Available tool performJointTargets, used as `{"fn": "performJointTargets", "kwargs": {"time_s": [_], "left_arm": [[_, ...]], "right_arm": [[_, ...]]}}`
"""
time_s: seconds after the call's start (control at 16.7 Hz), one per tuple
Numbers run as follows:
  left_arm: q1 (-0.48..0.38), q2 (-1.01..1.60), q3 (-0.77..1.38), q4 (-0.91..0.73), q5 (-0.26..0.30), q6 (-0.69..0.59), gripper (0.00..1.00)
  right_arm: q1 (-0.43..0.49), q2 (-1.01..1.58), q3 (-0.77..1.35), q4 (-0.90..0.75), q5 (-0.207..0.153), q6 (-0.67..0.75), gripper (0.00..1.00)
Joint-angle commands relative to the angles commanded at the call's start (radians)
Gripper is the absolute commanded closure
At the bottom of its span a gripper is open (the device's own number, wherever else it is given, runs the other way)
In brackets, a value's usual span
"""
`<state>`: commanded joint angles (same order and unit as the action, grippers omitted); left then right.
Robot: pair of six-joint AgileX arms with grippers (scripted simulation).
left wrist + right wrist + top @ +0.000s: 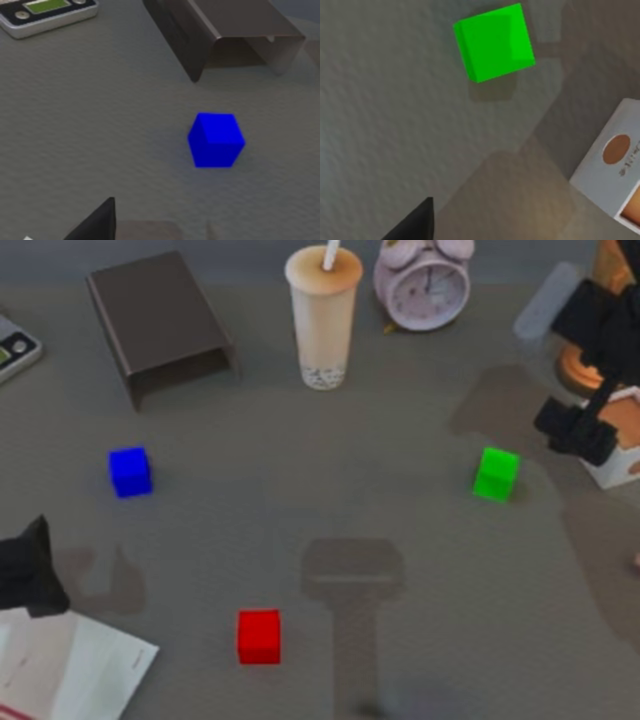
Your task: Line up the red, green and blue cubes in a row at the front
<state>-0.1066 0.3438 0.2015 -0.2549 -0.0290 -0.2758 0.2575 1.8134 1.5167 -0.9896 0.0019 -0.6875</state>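
three cubes sit apart on the grey counter (400, 490), none lined up at the front yet. blue cube (130, 471) is toward the left side, below the dark brown folded stand (158, 322). red cube (259, 636) is near the front edge, a bit left of centre. green cube (496, 474) is toward the right side, near a white and tan box (625, 445)

our left hand (30, 570) is at the left edge above some white paper (70, 665), well apart from the blue cube; we cannot tell if its fingers are spread or clenched, only a dark tip shows in the left wrist view. that view has the blue cube alone on the counter, with the stand and a small scale (47, 12) beyond it

our right hand (578, 430) is at the right edge, just beside the green cube but not touching it; finger state we cannot tell

at the back stand a drink cup (323, 315) with straw and a pink alarm clock (422, 285)
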Motion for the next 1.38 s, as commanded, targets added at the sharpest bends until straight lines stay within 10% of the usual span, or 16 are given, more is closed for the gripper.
{"fn": "performJointTargets", "kwargs": {"time_s": [0.54, 1.38], "left_arm": [[0.125, -0.340, -0.199, 0.250, 0.028, 0.271, 0.00], [0.127, -0.344, -0.202, 0.255, 0.029, 0.276, 0.00]], "right_arm": [[0.072, 0.482, 0.455, -0.254, 0.002, -0.194, 0.00], [0.074, 0.561, 0.280, 0.000, 0.003, -0.195, 0.00]]}}
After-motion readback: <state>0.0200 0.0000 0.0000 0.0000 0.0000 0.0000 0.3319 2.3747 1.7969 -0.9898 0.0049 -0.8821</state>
